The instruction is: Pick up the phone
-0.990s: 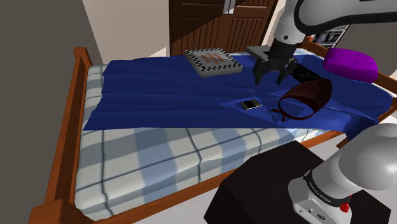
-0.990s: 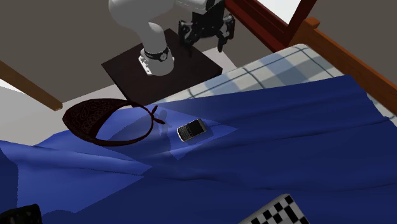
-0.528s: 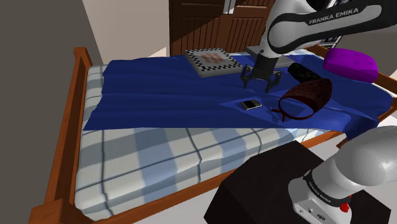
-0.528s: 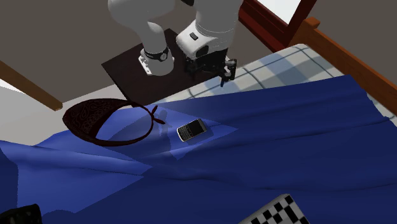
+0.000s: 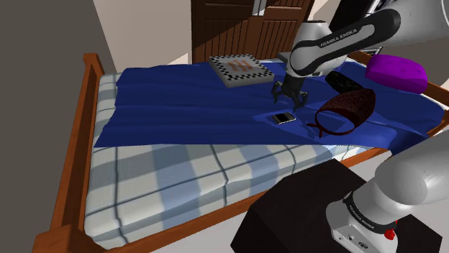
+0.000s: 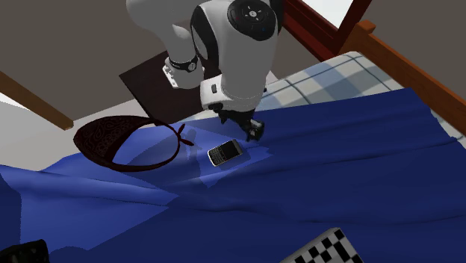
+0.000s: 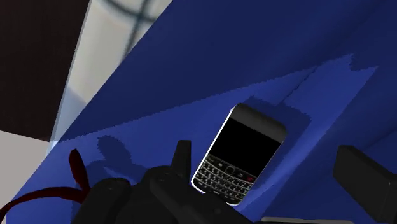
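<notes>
Black phone [image 7: 240,154], flat slab with rounded corners: glossy dark screen on the upper half, rows of tiny pale keys on the lower, thin light rim. It lies face up on the blue blanket [image 5: 187,100], in a sharp-edged patch of light, near the bed's edge on the stand side. A dark red patterned cloth piece [image 6: 112,138] with a looping strap lies near it, apart.

Hand [image 6: 240,125]: all black, fingers spread, nothing between the pads. It hangs low over the blanket just beside the phone. In the wrist view the phone sits between the two fingers, nearer one than the other, with neither touching it.

Step, as I judge it: end of the approach, before the grasp.

Next move calls for: centring over the phone, lining the fingers across its narrow sides, dropping until the tips press into the blanket, then closing.

Handling guess: thin, smooth casing on soft cloth; the tips must get below the phone's edge or they may slide off.
</notes>
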`<state>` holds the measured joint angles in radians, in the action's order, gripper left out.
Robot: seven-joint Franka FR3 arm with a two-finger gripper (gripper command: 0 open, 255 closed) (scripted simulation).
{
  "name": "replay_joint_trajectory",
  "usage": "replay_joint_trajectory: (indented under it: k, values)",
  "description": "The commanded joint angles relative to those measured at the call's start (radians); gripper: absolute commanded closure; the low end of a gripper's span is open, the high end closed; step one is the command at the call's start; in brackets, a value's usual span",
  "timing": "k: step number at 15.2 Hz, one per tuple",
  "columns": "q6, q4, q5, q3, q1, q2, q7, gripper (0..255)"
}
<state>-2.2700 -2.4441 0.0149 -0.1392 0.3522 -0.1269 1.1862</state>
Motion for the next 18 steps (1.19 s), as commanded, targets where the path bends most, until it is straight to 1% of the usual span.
replay_joint_trajectory:
  k: [1, 4, 11, 13, 14, 18]
  values:
    - [-0.057, 0.002, 0.018, 0.009, 0.026, 0.061, 0.107, 0]
    - [-0.121, 0.012, 0.041, 0.03, 0.054, 0.139, 0.244, 0]
    - [-0.218, -0.005, 0.062, 0.034, 0.053, 0.219, 0.261, 0]
    - [-0.225, -0.006, 0.064, 0.035, 0.053, 0.226, 0.263, 0]
    - [-0.226, -0.006, 0.065, 0.035, 0.053, 0.227, 0.263, 255]
    - [-0.227, -0.006, 0.065, 0.035, 0.053, 0.227, 0.263, 255]
